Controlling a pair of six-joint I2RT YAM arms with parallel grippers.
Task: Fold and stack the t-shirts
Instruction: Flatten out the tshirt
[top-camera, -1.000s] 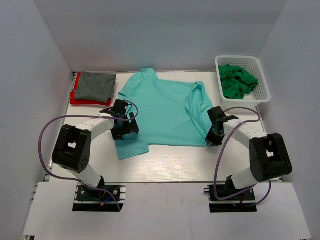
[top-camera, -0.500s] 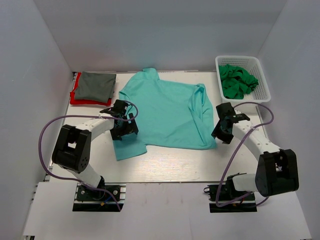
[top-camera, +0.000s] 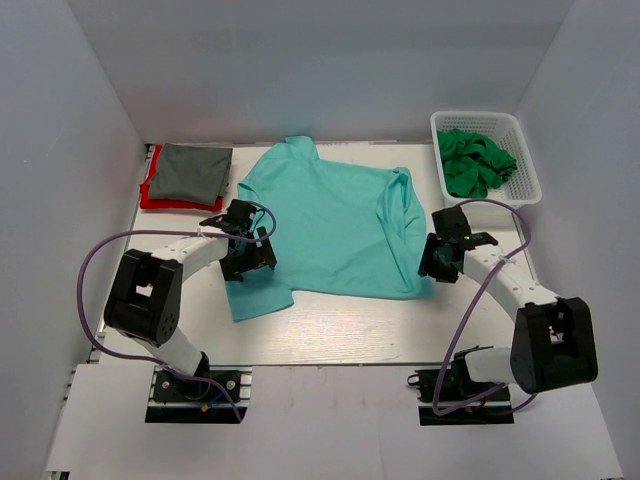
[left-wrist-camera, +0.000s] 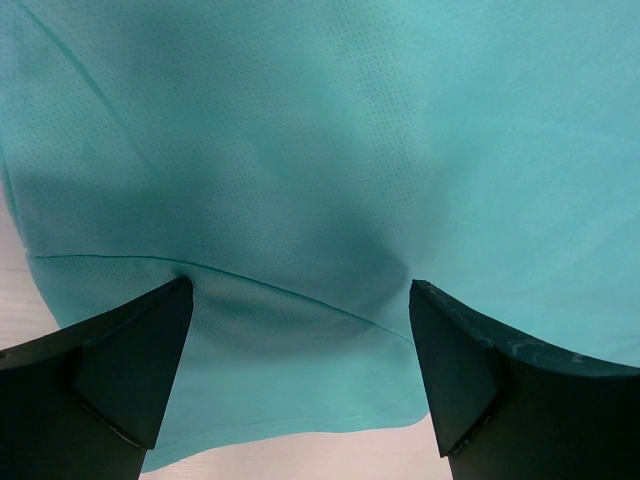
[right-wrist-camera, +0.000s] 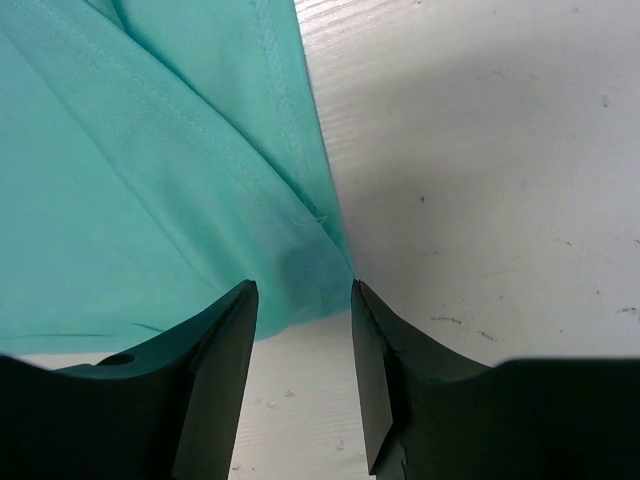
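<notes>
Standing over the white table (top-camera: 340, 325), I see most of it taken up by the big light teal t-shirt (top-camera: 330, 225). It is spread nearly flat, collar toward the left, and its right side looks doubled over on itself. At the far right corner sits the white lattice basket (top-camera: 527, 178) with a bright green shirt (top-camera: 472, 160) bundled inside. At the far left a folded dark grey shirt (top-camera: 190, 170) lies on top of a red one (top-camera: 150, 197), which makes the stack so far.

The left gripper (top-camera: 250, 260) hangs low over the teal shirt's near left part, jaws as wide apart as they go. In its own view a seam line runs across the cloth (left-wrist-camera: 320, 130) between the fingertips, and the hem edge lies just nearer than them. Nothing is pinched.

The right gripper (top-camera: 438, 258) is at the shirt's near right corner, jaws partway apart and gripping nothing. From its wrist view that stitched corner (right-wrist-camera: 310, 250) lies just ahead of the gap, with the hem leading off from the left jaw and bare table (right-wrist-camera: 480, 150) beyond the right jaw.

To my eye this is the start of the teal shirt's fold, with both arms lining up for a hold. Next, each likely needs to settle onto an edge and close on the cloth, the right catching that corner squarely so it doesn't slip out when lifted.
</notes>
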